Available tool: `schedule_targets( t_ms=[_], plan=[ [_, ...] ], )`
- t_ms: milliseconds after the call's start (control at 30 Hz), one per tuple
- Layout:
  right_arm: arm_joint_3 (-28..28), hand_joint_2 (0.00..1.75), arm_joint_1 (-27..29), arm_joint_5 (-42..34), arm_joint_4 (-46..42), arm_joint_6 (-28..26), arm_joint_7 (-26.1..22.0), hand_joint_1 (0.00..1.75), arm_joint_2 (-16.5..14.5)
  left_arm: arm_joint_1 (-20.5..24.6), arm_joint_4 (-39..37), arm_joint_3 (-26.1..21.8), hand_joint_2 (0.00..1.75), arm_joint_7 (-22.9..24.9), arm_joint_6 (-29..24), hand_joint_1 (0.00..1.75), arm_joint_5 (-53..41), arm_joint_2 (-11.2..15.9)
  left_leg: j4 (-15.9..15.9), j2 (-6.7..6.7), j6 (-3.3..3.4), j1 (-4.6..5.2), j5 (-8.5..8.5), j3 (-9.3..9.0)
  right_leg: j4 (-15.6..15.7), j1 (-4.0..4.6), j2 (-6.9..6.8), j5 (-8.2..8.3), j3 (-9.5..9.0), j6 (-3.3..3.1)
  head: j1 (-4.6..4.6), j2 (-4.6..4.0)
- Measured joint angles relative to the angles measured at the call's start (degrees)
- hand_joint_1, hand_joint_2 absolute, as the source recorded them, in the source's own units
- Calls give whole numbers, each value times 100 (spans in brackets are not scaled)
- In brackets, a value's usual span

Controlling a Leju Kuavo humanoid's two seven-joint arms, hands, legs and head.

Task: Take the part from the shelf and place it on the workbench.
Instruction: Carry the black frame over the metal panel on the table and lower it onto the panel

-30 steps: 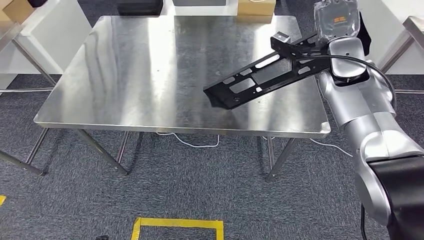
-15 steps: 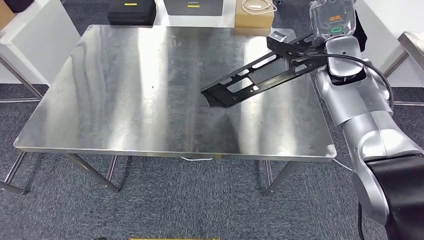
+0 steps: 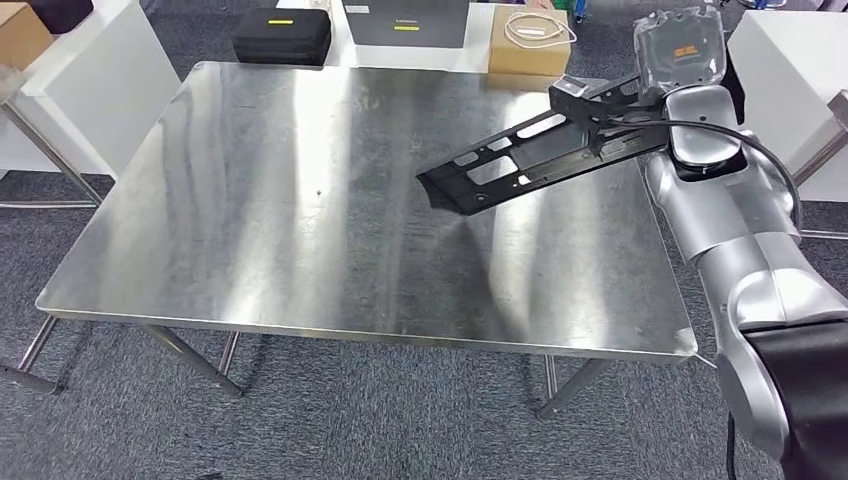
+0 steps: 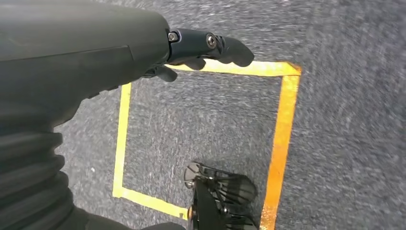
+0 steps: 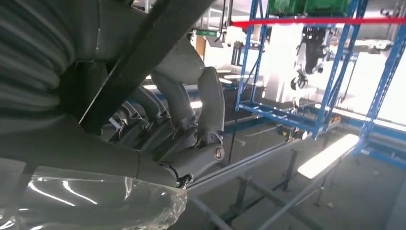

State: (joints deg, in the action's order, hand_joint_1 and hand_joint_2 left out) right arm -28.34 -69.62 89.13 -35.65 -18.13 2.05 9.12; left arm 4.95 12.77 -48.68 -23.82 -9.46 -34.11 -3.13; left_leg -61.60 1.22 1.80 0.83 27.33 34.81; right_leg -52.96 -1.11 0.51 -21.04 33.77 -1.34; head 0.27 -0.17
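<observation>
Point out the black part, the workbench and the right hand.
black part [image 3: 520,165]: head view, mid-length of the slotted plate.
workbench [image 3: 280,220]: head view, bare steel top left of the part.
right hand [image 3: 680,50]: head view, back of the plastic-covered hand gripping the part's far end.

Right arm: reaching forward, its right hand (wrapped in clear film) gripping the part.
Left hand: hanging downward, holding nothing, fingers slightly curled.
</observation>
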Motion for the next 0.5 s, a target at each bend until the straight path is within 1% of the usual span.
schedule_targets(
  t_ms=[67, 100, 133, 167, 200, 233, 267, 300, 333, 367, 400, 433, 500],
  plan=[
    [-1, 175, -42, -64, 1, -18, -54, 175, -19, 2, -1, 1, 175, -1, 1, 0, -8, -4, -770, -43, -105, -89, 371, 393, -3, -4, 3, -28, -38, -23, -2, 0],
    [3, 175, -47, -134, 4, -32, -115, 175, -29, 3, -1, 1, 175, -1, 3, 0, -20, -3, -1058, -57, -156, -139, 470, 568, -6, -11, 8, -42, -53, -20, -1, 0],
    [10, 175, -43, -229, 11, -45, -203, 175, -37, 5, -1, 2, 175, -1, 5, 0, -38, -1, -1141, -74, -203, -191, 442, 655, -14, -26, 14, -62, -72, 0, -4, 0],
    [20, 175, -39, -330, 23, -58, -306, 175, -47, 9, -1, 2, 175, -1, 6, 0, -57, 1, -988, -91, -247, -238, 292, 627, -28, -49, 20, -89, -93, 31, -3, 0],
    [33, 175, -39, -423, 39, -72, -411, 175, -64, 15, -1, 2, 175, 0, 6, 0, -81, 4, -638, -104, -293, -282, 44, 500, -54, -75, 25, -123, -114, 70, -3, 0],
    [44, 175, -45, -499, 58, -90, -508, 175, -93, 20, -1, 2, 175, 0, 7, 0, -99, 3, -211, -112, -343, -324, -216, 334, -90, -94, 30, -164, -128, 119, -4, 0],
    [51, 175, -55, -552, 81, -118, -587, 175, -131, 30, -2, 2, 175, 1, 10, 0, -114, 1, 135, -107, -359, -338, -348, 211, -130, -104, 38, -199, -127, 162, -10, 0],
    [57, 175, -66, -590, 109, -145, -652, 175, -176, 44, -2, 3, 175, 4, 15, 0, -126, 2, 355, -103, -345, -338, -425, 129, -162, -99, 47, -227, -112, 203, -14, 0],
    [58, 175, -71, -616, 142, -168, -706, 175, -224, 59, -3, 3, 175, 6, 20, 0, -134, 2, 437, -95, -306, -323, -434, 102, -182, -80, 55, -248, -94, 242, -19, 0],
    [57, 175, -73, -636, 179, -186, -753, 175, -271, 77, -3, 4, 175, 9, 25, 0, -141, 1, 437, -88, -254, -300, -422, 109, -203, -60, 60, -256, -78, 262, -21, 0],
    [56, 175, -74, -646, 221, -196, -794, 175, -316, 96, -3, 4, 175, 12, 27, 0, -152, 1, 434, -81, -221, -279, -477, 102, -208, -43, 60, -259, -69, 275, -20, 0],
    [52, 175, -68, -643, 261, -207, -823, 175, -361, 113, -3, 4, 175, 14, 27, 0, -163, -3, 439, -67, -207, -258, -510, 103, -210, -34, 56, -259, -69, 281, -19, 0],
    [31, 175, -61, -599, 349, -251, -846, 175, -452, 145, -3, 4, 175, 21, 23, 0, -179, -4, 439, -27, -195, -212, -525, 114, -188, -45, 31, -252, -72, 275, -18, 0]
  ],
)
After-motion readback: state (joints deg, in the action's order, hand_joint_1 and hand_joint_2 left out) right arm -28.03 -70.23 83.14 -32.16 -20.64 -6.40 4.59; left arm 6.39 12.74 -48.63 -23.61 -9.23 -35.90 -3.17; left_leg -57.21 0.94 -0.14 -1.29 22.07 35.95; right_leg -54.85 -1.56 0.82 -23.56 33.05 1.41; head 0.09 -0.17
